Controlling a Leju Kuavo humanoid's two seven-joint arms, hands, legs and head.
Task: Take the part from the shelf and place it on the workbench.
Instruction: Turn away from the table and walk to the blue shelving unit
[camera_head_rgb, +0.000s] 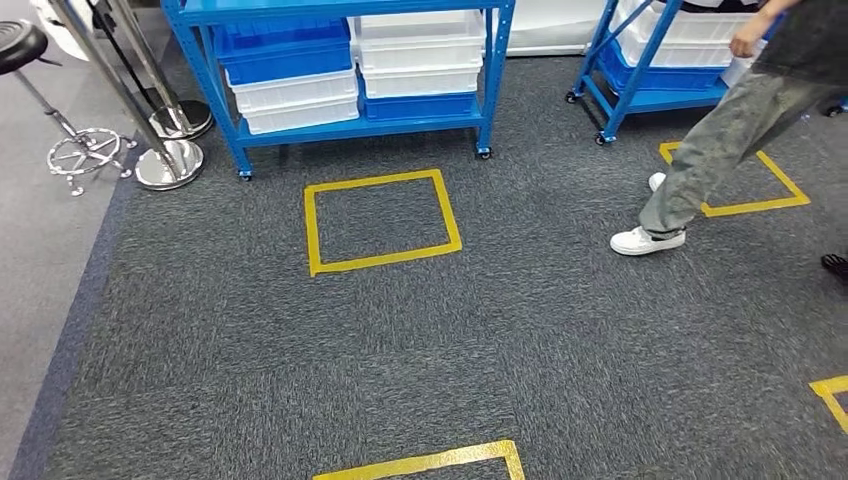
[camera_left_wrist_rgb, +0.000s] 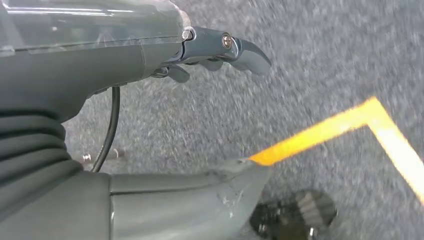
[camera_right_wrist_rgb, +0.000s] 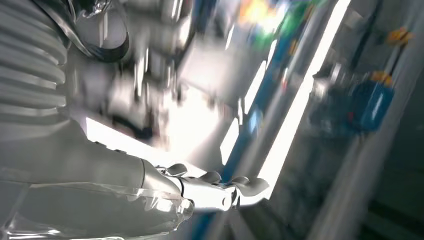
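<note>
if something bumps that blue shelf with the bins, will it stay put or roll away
The blue shelf stands on small wheels, so a bump would likely make it roll, though the carpet should slow it. The stacked bins on its low tier probably add weight and steady it. They look like rigid plastic, unlikely to flex.

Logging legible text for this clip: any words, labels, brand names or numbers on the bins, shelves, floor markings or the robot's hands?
None can be read.
Blue and white bins on the blue shelf: no visible labels.
Yellow floor tape: plain squares, no writing.
Right wrist view: too blurred to read.
</note>
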